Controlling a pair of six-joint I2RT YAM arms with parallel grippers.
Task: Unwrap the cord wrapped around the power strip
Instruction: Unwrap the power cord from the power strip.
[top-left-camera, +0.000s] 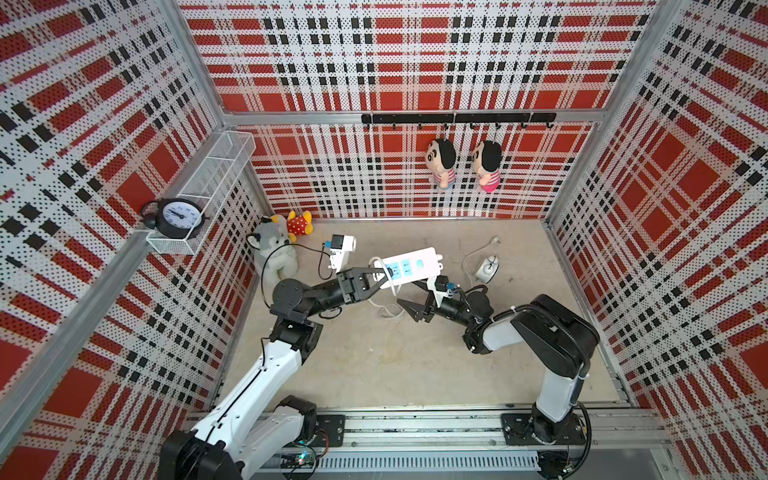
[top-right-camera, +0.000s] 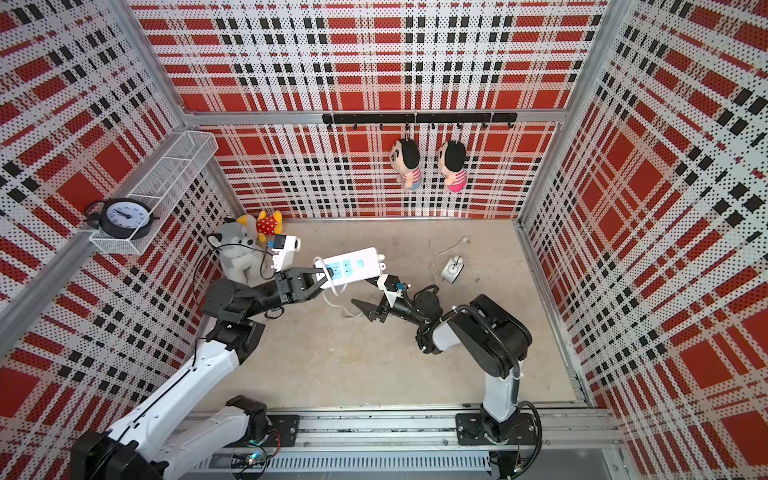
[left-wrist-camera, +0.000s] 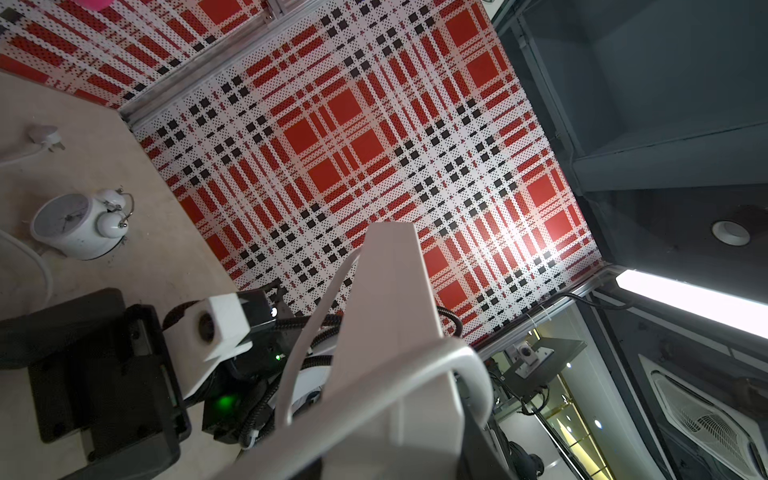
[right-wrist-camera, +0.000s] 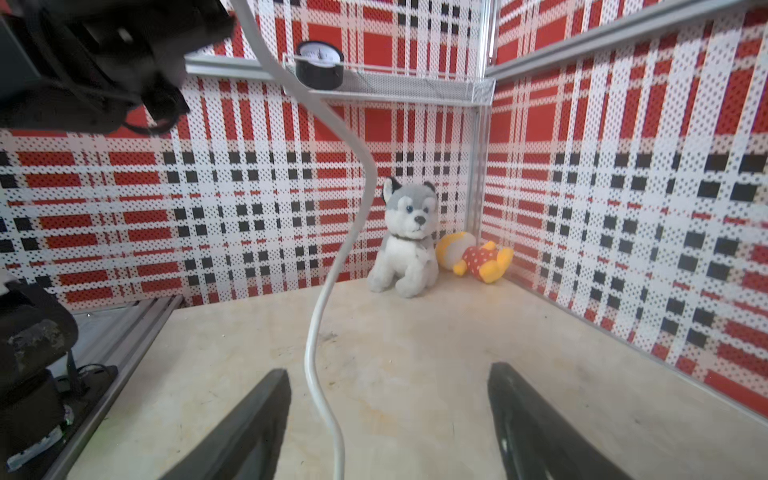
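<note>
The white power strip (top-left-camera: 411, 266) (top-right-camera: 353, 266) with blue socket panels is held tilted above the table. My left gripper (top-left-camera: 384, 275) (top-right-camera: 326, 276) is shut on its left end. In the left wrist view the strip (left-wrist-camera: 386, 299) fills the jaws, and a loop of the white cord (left-wrist-camera: 419, 363) crosses it. Under the strip my right gripper (top-left-camera: 409, 293) (right-wrist-camera: 386, 370) is open. The cord (right-wrist-camera: 332, 266) hangs down between its fingers, close to one finger, and touches neither. More cord (top-left-camera: 388, 309) lies looped on the table. The plug (top-left-camera: 494, 240) rests at the back right.
A small white alarm clock (top-left-camera: 486, 270) stands on the table near the plug. A husky plush (top-left-camera: 272, 249) and a yellow and red plush (top-left-camera: 297, 224) sit in the back left corner. A black clock (top-left-camera: 178, 216) sits in a wire shelf. Two dolls (top-left-camera: 442, 162) hang from hooks.
</note>
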